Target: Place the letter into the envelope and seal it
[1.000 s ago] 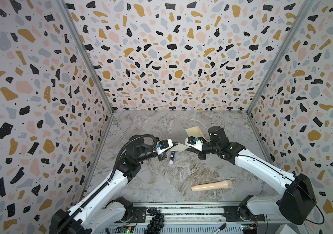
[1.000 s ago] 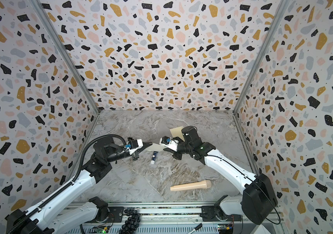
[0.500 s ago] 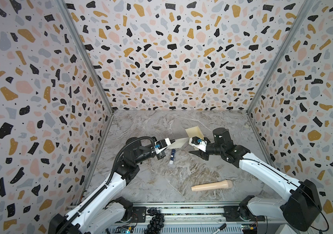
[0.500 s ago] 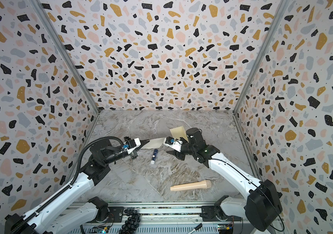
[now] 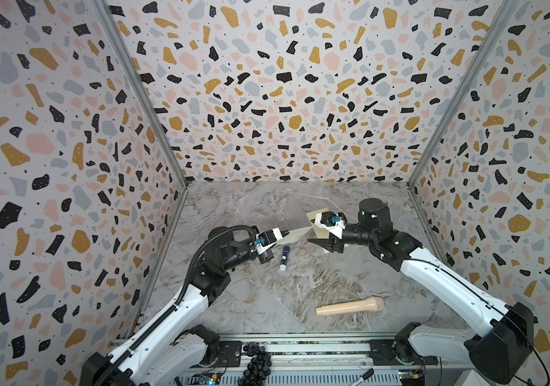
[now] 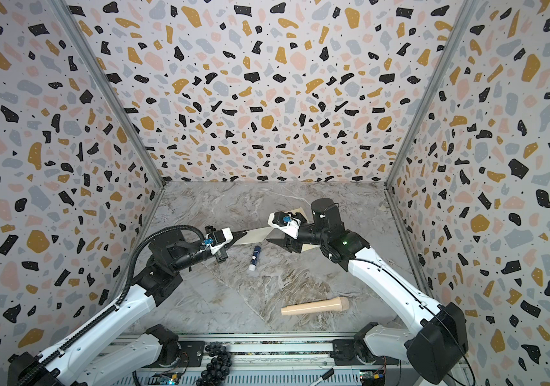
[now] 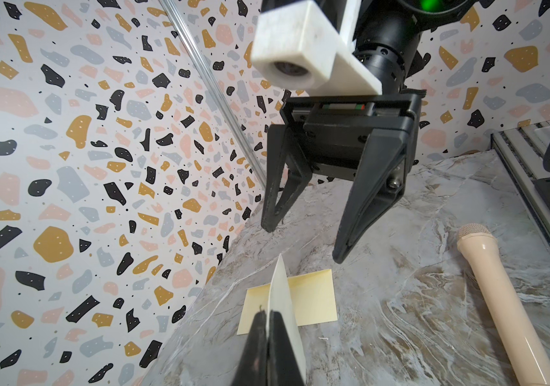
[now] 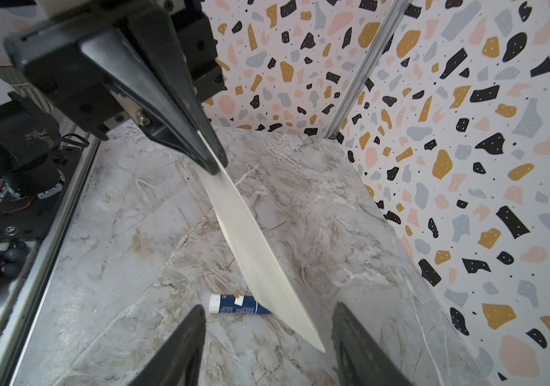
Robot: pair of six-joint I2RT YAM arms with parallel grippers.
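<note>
Left wrist view shows you one letter (image 7: 280,300) clamped in left jaws, right jaws apart and empty, one envelope (image 7: 317,300), one microphone (image 7: 499,300).

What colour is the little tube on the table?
Small plastic tube: dark blue, white cap; clearest in right wrist view.

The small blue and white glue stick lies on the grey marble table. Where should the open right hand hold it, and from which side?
Take the small blue and white glue stick across the middle of its body, with the right hand coming straight down from above. It lies flat on its side, so closing across its narrow round width, not along its length, seems safest.
</note>
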